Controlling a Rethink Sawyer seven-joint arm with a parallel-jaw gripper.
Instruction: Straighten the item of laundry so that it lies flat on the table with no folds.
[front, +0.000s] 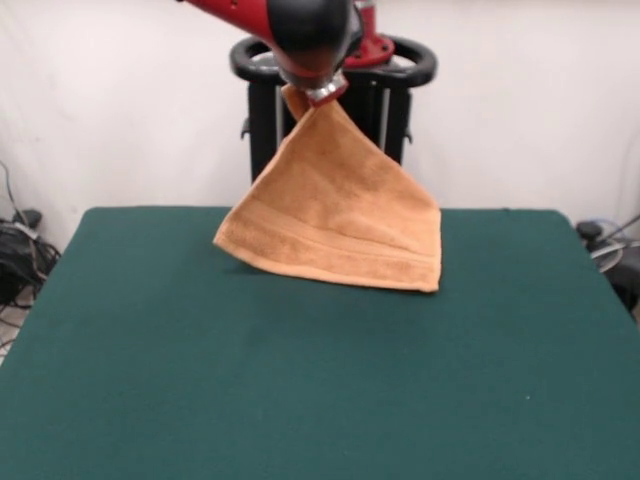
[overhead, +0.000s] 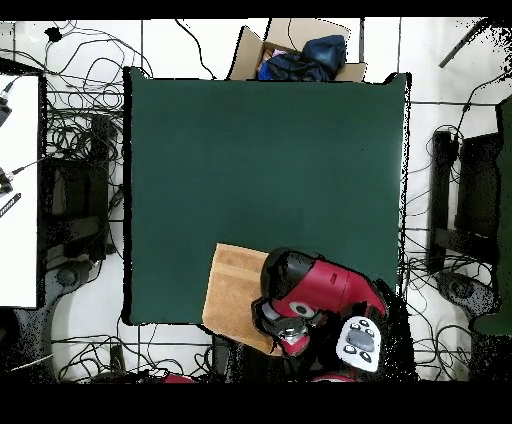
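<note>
One towel (front: 335, 215), one green table (front: 300, 380), one robot arm (overhead: 320, 285), one cardboard box (overhead: 300, 50).

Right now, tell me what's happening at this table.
The red and black arm is holding the orange-tan towel up by one corner, clamped in its pincer near the pedestal side of the green table. The towel hangs in a slanted sheet with its lower banded edge at or just above the felt, so it isn't lying flat yet. The overhead view shows it at the table's edge nearest the robot base.
</note>
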